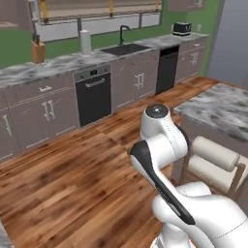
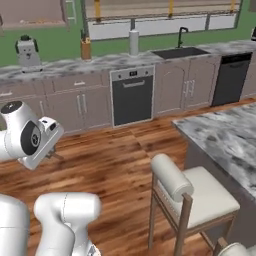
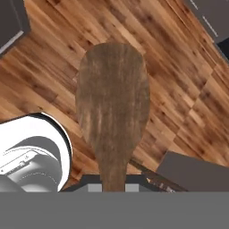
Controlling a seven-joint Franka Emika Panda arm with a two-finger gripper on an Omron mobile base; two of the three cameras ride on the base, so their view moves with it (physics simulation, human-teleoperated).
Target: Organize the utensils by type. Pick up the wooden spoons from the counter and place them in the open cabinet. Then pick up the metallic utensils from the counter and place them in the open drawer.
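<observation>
A wooden spoon (image 3: 112, 103) stands in front of the hand camera, its broad brown bowl pointing away and its handle running down between the fingers. My gripper (image 3: 114, 183) is shut on that handle and hangs above the plank floor (image 3: 179, 89). The long marbled counter (image 1: 58, 64) (image 2: 65, 64) runs along the far wall, well away from the arm. The open cabinet, the open drawer and the metallic utensils are out of view.
A marbled island (image 2: 225, 132) (image 1: 223, 104) with a cushioned stool (image 2: 192, 192) (image 1: 213, 160) stands close on the right. Along the far wall are a black oven (image 2: 131, 95), a sink (image 2: 179, 52), a paper towel roll (image 2: 133, 42) and a knife block (image 2: 86, 49). Bare wood floor lies between.
</observation>
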